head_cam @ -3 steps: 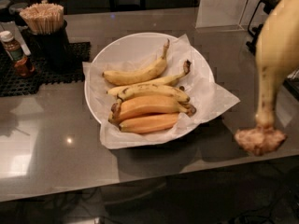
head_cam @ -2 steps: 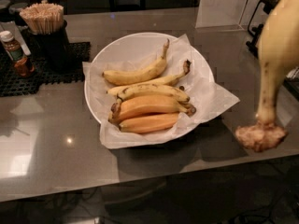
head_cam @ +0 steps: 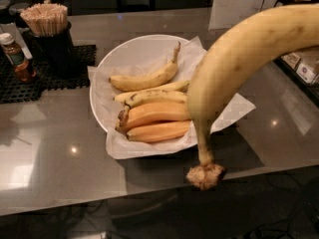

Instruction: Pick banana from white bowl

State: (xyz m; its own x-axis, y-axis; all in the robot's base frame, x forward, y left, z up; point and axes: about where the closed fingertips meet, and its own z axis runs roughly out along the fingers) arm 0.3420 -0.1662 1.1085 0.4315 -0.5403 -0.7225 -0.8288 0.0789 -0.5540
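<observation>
The banana (head_cam: 234,68), large, pale yellow and strongly curved, hangs in the air close to the camera. It runs off the upper right edge, and its frayed brown stem end (head_cam: 205,176) points down over the counter's front edge. It hides the right side of the white bowl (head_cam: 94,91). The bowl is lined with crinkled white paper and holds three slim yellow bananas (head_cam: 144,79) and two orange-toned ones (head_cam: 157,114). The gripper is out of view, past the upper right edge where the banana leaves the frame.
A black cup of wooden sticks (head_cam: 47,21) and a brown sauce bottle (head_cam: 17,59) stand on a black mat (head_cam: 30,86) at the back left. Boxes (head_cam: 299,66) sit at the right edge. The grey counter's front edge (head_cam: 75,203) runs along the bottom.
The large banana has moved left from the right edge and farther from the camera, and it now overlaps the bowl's right side. The bowl and the other bananas have not moved.
</observation>
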